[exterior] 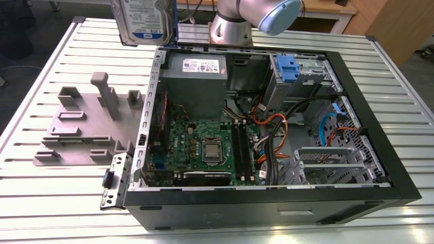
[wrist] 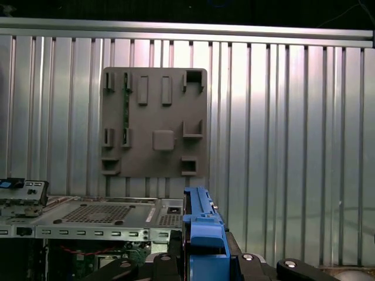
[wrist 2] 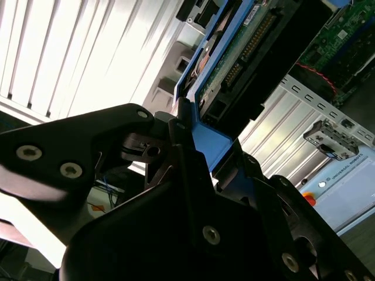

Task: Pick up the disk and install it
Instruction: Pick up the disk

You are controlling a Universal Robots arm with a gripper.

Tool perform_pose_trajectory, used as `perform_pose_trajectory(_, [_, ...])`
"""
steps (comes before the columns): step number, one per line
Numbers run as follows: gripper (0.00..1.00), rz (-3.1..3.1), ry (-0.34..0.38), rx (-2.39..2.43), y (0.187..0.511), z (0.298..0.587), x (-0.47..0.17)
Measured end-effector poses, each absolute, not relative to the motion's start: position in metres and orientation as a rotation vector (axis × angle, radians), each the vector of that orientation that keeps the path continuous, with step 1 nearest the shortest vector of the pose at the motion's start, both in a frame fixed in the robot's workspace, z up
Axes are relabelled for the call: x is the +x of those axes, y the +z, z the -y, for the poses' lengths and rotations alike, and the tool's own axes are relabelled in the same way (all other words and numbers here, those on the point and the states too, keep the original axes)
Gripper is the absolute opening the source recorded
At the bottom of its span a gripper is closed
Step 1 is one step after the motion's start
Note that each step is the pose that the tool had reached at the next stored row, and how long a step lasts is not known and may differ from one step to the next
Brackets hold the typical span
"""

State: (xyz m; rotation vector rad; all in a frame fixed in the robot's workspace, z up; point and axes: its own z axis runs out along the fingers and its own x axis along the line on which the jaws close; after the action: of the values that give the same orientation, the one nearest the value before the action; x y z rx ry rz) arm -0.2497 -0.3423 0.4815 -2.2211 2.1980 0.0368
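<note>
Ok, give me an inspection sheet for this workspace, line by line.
Surface: slatted metal table, carrying the case and a plate.
Job's things: disk upright in the air, beyond the case's far corner at the exterior view's left; open computer case lying on its side, motherboard exposed.
Clutter: grey fixture plate beside the case, at the exterior view's left.
Gripper: gripper shut on the disk's blue rail.
Cables: orange, blue and black leads inside the case.
Surroundings: wooden furniture beyond the table.
</note>
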Motion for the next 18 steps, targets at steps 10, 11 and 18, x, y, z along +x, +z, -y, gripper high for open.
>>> perform_pose_trajectory(10, [0.36,-2.198,0.037,-2.221,0.482,0.351,-0.250])
perform_pose_trajectory(11, [0.36,-2.199,0.037,-2.221,0.482,0.353,-0.249])
perform_pose_trajectory(18, [0.36,-2.200,0.037,-2.219,0.481,0.360,-0.245])
